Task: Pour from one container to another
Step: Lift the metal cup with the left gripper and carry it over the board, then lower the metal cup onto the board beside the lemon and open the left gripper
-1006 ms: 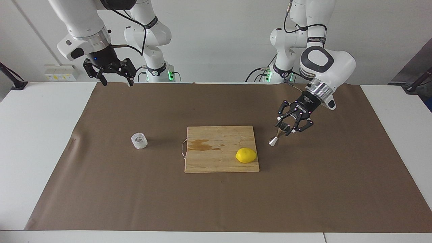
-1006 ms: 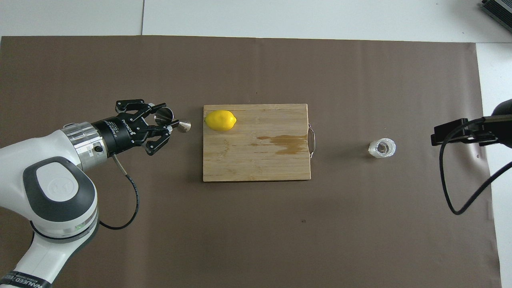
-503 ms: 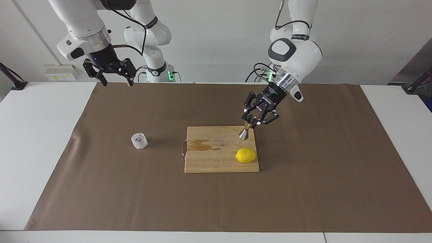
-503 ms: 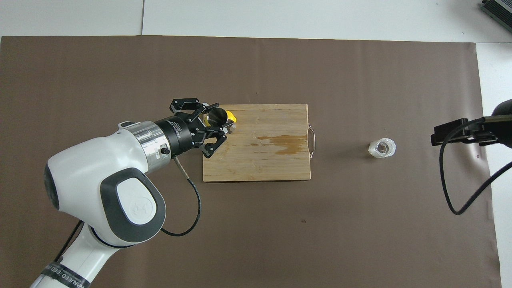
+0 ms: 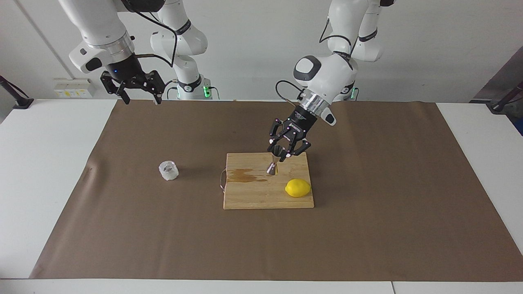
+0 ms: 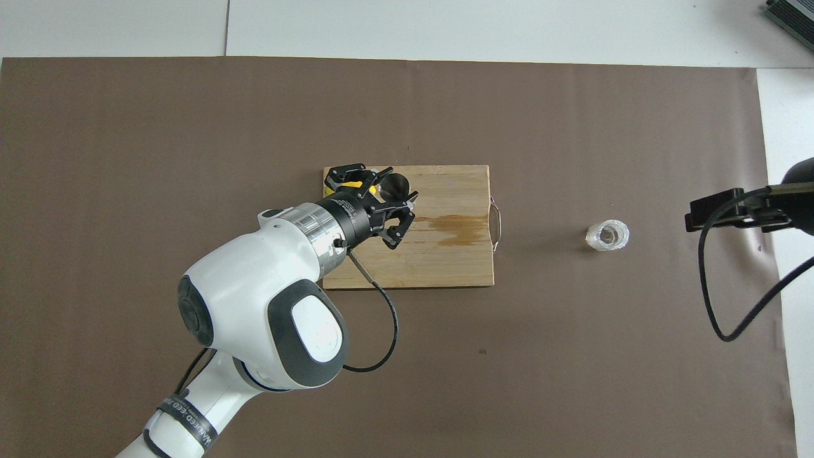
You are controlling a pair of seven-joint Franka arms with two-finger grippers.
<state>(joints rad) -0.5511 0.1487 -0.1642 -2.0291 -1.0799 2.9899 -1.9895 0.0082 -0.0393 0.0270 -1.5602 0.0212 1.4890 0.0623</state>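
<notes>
We are holding the steel jigger [image 5: 273,161] in our left hand [image 5: 282,155], its fingers closed on the jigger's narrow waist. The jigger is hanging tilted in the air over the wooden cutting board [image 5: 261,196], above the part of the board farther from us, its dark open mouth showing in the overhead view [image 6: 395,186]. Our right hand [image 5: 139,98] is waiting with its fingers standing wide apart, gripping nothing, raised over the brown mat's [image 5: 367,228] edge at the right arm's end of the desk [image 5: 36,163]. The clear faceted cup [image 5: 168,170] is standing upright on the mat, well apart from the board, toward the right arm's end. A lemon [image 5: 298,188] is lying on the board toward the left arm's end, and a brownish wet stain [image 5: 244,176] is marking the board near its wire handle [image 5: 222,181].
</notes>
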